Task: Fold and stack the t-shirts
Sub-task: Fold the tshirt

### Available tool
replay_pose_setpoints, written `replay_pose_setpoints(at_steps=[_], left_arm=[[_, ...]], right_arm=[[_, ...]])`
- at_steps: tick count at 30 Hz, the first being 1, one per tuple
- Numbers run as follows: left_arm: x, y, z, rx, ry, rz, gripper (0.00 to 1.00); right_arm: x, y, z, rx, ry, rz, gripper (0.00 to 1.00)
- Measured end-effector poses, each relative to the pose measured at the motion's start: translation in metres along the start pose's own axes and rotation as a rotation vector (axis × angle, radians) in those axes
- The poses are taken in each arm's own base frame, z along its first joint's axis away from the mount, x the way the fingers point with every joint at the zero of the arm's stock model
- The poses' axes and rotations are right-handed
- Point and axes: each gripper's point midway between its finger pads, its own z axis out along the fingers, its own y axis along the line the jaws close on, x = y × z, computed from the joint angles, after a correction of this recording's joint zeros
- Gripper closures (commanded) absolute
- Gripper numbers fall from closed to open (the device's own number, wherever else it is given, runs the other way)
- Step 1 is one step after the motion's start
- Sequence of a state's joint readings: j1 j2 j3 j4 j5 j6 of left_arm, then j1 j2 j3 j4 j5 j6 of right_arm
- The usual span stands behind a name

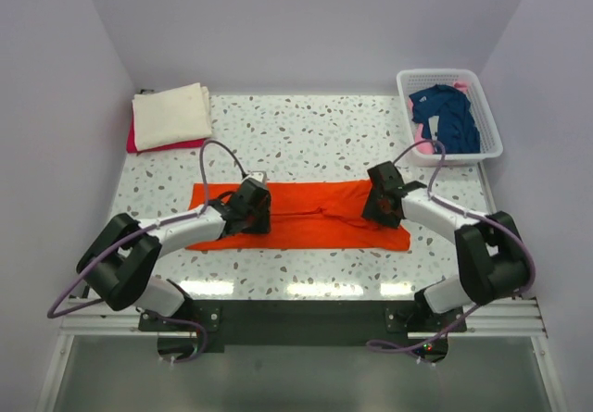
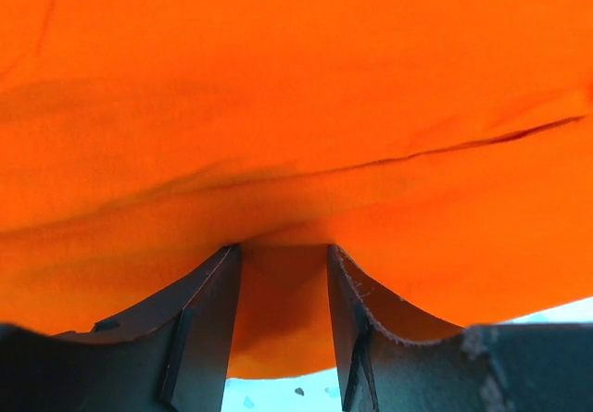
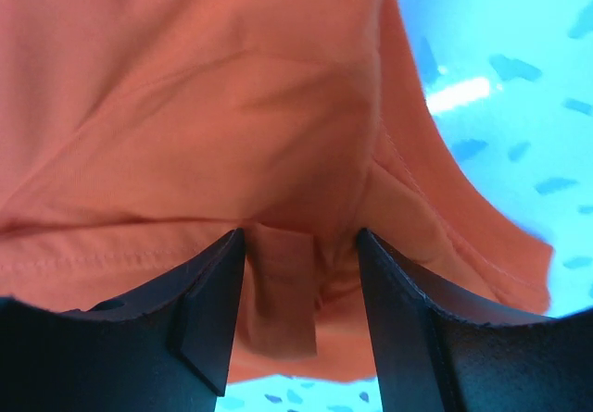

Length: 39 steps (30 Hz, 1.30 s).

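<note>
I start at the bottom of the top view, close to the arm bases. The orange t-shirt [image 1: 315, 219] lies flat in a long strip across the middle of the speckled table [image 1: 315, 139]. The left gripper [image 1: 255, 206] is down on its left part. The right gripper [image 1: 380, 201] is down on its right part.

From up there the black wrists cover the fingers, so I cannot see the jaws. Only the wrist cameras show them.

The left wrist camera shows two dark fingers [image 2: 208, 310] with orange cloth filling the space between them. I cannot tell if they pinch it or just rest on it.

The right wrist camera shows the fingers [image 3: 208, 310] standing apart. A loose fold sits between them and does not fill the gap, so they look let go. This camera also shows a sewn hem and the shirt's edge on the table.

The left wrist camera sees almost nothing but orange.

Farther back, at the upper left of the top view, a folded cream t-shirt [image 1: 170, 114] lies on a red t-shirt [image 1: 135, 142]. Most of the red one is hidden.

At the upper right, a navy t-shirt [image 1: 447, 116] lies crumpled in a white basket [image 1: 435, 74].
</note>
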State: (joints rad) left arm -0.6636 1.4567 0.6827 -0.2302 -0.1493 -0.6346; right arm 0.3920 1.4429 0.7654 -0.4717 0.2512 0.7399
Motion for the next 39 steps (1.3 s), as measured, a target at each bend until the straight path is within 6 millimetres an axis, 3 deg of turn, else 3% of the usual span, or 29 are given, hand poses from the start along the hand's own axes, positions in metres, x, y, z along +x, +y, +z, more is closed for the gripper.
replay_pose_setpoints(at_steps=[2, 7, 12, 15, 20, 25, 28, 31, 36, 39], left_arm=[[-0.003, 0.000, 0.002, -0.011, -0.010, 0.000, 0.53], [-0.009, -0.002, 0.007, -0.024, -0.040, -0.011, 0.54], [-0.004, -0.012, 0.006, -0.022, -0.055, -0.048, 0.54], [0.001, -0.028, 0.005, 0.008, -0.059, -0.096, 0.54], [0.014, -0.076, 0.007, 0.102, -0.036, -0.176, 0.53], [0.009, -0.158, 0.023, 0.248, 0.008, -0.237, 0.52], [0.002, -0.201, 0.034, 0.340, 0.037, -0.256, 0.50], [-0.004, -0.221, 0.038, 0.384, 0.049, -0.249, 0.46], [-0.003, -0.216, 0.035, 0.368, 0.053, -0.188, 0.44], [-0.007, -0.203, 0.024, 0.325, 0.043, -0.139, 0.43]], right_arm=[[-0.001, 0.005, 0.011, 0.014, 0.024, -0.015, 0.44], [-0.029, 0.034, 0.026, 0.000, 0.006, -0.048, 0.44], [-0.069, 0.070, 0.050, -0.011, -0.023, -0.114, 0.44], [-0.105, 0.103, 0.069, -0.027, -0.062, -0.166, 0.44], [-0.170, 0.173, 0.103, -0.103, -0.141, -0.259, 0.44], [-0.208, 0.219, 0.123, -0.185, -0.208, -0.346, 0.39], [-0.217, 0.236, 0.127, -0.235, -0.233, -0.399, 0.36], [-0.217, 0.244, 0.127, -0.280, -0.239, -0.443, 0.31], [-0.215, 0.251, 0.125, -0.324, -0.236, -0.478, 0.18], [-0.216, 0.253, 0.123, -0.334, -0.237, -0.484, 0.17]])
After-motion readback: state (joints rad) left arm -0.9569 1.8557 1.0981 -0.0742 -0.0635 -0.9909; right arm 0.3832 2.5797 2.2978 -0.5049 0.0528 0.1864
